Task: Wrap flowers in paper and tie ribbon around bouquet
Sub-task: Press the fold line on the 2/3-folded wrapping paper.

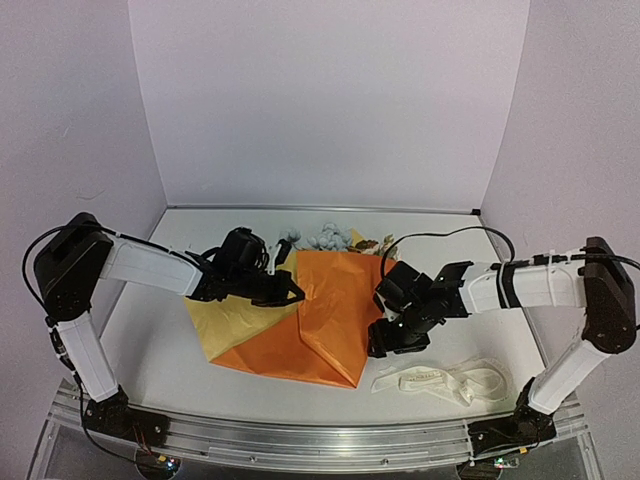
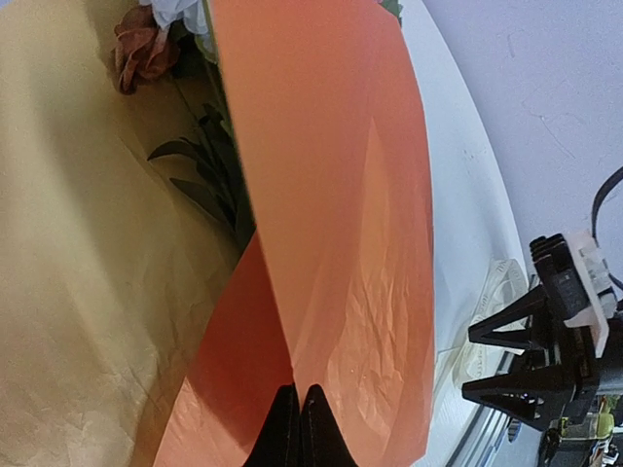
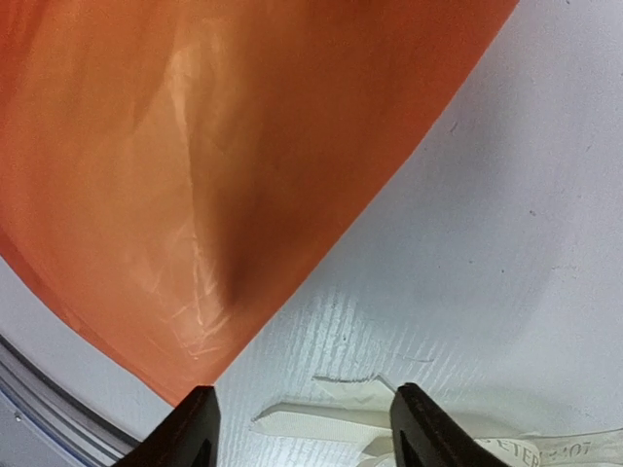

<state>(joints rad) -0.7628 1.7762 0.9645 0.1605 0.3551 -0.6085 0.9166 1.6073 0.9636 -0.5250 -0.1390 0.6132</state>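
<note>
Desk (image 1: 160, 350) surface is white, walled by pale panels on three sides, with both arms reaching in from its near edge. Across its middle lies the paper (image 1: 325, 320): the orange sheet is folded over into a broad, creased flap, and its pale yellow backing (image 1: 225, 320) shows bare on the left side. The flowers (image 1: 330, 238) lie under that orange flap, on the yellow sheet. Their pale blue and cream blooms poke out past the paper's far edge, and the left wrist view shows a rust bloom and dark green leaves tucked in the fold. The ribbon (image 1: 450, 380) sits loosely heaped on the desk just right of the paper's near corner, apart from it, with faint lettering on one strand. The left pincer (image 2: 299, 428) is clenched on the orange paper's edge, its tips pressed together where the flap rises. The right pincer (image 3: 307, 428) is released, its jaws spread wide and holding nothing, low over the ribbon's end beside the paper's corner.
</note>
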